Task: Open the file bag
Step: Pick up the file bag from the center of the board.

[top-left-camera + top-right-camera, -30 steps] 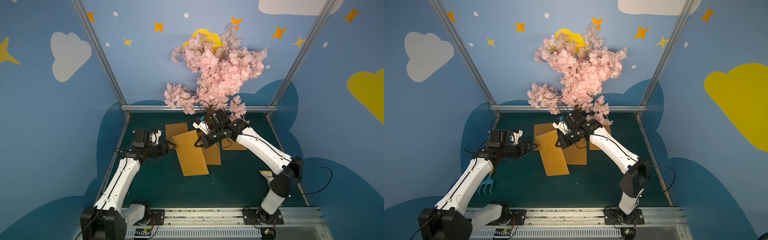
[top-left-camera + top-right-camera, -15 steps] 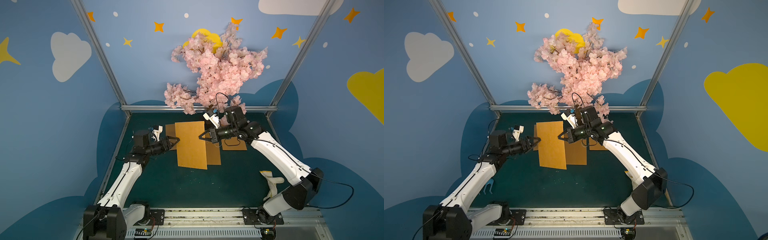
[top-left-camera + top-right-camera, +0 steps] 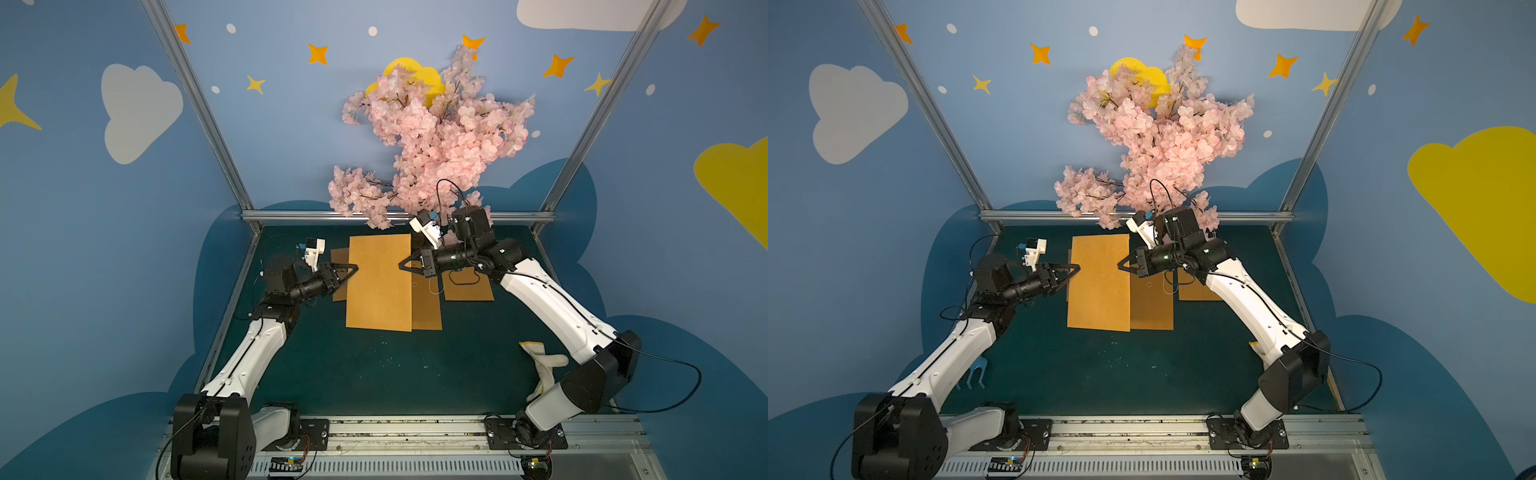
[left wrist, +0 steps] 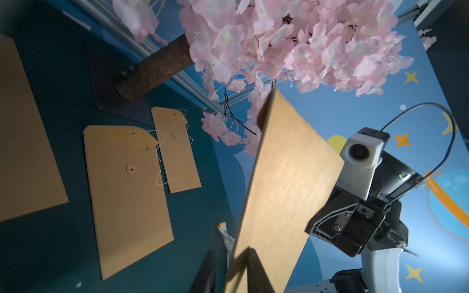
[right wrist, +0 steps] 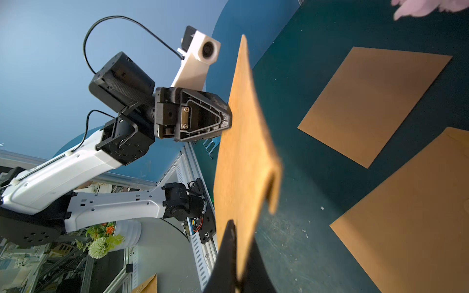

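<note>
File bag (image 3: 379, 282) hangs mid-frame above the mat (image 3: 374, 374), squarer than a second ago. Left gripper (image 3: 352, 268), open before, is closing on its left edge. Right gripper (image 3: 403, 266) clamps the right edge, both forearms reaching inward.

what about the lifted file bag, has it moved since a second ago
Yes: the lifted file bag has swung from slanted to square and come closer to the back rail.
</note>
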`<action>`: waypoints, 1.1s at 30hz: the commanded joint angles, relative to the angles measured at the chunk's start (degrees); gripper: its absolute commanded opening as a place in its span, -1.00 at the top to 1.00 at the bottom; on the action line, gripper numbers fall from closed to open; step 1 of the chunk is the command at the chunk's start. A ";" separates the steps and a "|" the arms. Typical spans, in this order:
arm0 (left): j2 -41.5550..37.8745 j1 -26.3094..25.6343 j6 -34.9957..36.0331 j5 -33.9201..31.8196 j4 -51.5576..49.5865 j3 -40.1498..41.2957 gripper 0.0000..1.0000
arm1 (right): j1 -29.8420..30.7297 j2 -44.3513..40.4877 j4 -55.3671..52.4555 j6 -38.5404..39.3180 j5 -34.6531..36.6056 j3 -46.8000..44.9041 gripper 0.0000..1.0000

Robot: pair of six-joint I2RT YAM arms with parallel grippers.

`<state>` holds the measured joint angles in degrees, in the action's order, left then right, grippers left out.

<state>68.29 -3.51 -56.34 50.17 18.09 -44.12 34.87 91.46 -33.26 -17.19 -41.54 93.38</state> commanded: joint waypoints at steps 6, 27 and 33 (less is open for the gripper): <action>-2.18 -0.84 -1.81 0.09 4.52 0.95 0.95 | -0.07 2.24 3.02 -1.98 -1.05 1.36 0.27; -12.40 0.88 -1.24 -16.33 4.05 6.56 0.95 | -0.12 -9.71 24.86 -19.91 -5.77 -23.91 0.11; -12.89 1.39 -2.68 -16.21 5.88 7.21 0.95 | 0.29 -10.76 26.52 -21.04 -2.35 -27.45 0.11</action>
<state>55.96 -2.57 -58.37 34.26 21.08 -36.58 34.94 82.56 -9.47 -37.08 -45.47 66.74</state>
